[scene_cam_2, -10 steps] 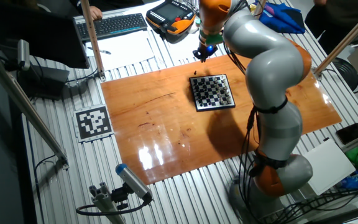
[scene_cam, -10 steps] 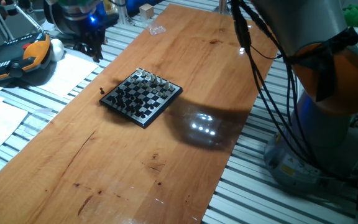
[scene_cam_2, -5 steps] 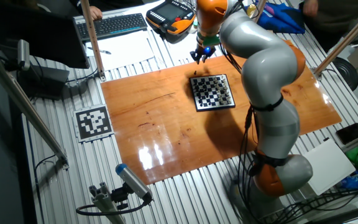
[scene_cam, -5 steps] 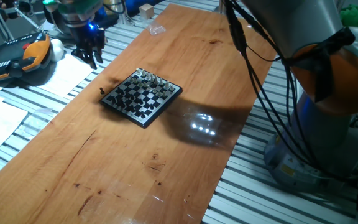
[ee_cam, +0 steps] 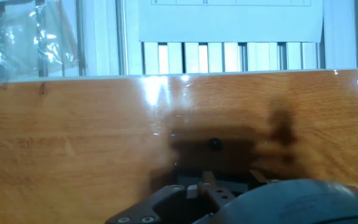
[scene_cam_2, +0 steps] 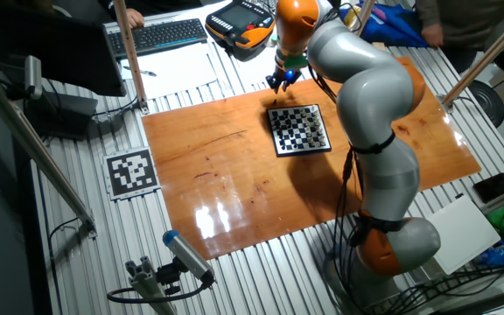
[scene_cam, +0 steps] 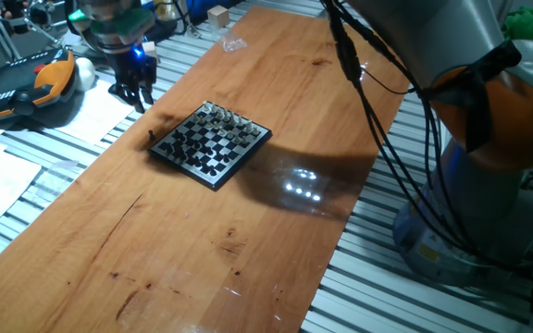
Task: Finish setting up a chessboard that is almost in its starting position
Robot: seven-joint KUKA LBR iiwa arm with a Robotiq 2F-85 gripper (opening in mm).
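The small black-framed chessboard (scene_cam: 211, 143) lies on the wooden table, with silvery pieces along its far side and dark ones along the near side; it also shows in the other fixed view (scene_cam_2: 298, 129). One tiny dark piece (scene_cam: 152, 134) stands on the table just off the board's left corner. In the hand view this piece (ee_cam: 214, 144) sits ahead of the fingers, inside the hand's shadow. My gripper (scene_cam: 134, 100) hangs above the table's left edge, a little beyond that piece, fingers apart and empty. It also shows in the other fixed view (scene_cam_2: 276, 86) and low in the hand view (ee_cam: 230, 175).
An orange-and-black teach pendant (scene_cam: 26, 88) and paper sheets (scene_cam: 95, 106) lie left of the table. A small wooden cube (scene_cam: 216, 16) and a clear plastic scrap (scene_cam: 232, 43) sit at the far end. The robot's base (scene_cam: 489, 185) and cables stand right. A keyboard (scene_cam_2: 166, 35) lies beyond.
My gripper has come down and moved closer to the loose dark piece at the board's left corner. The board and pieces have not moved.
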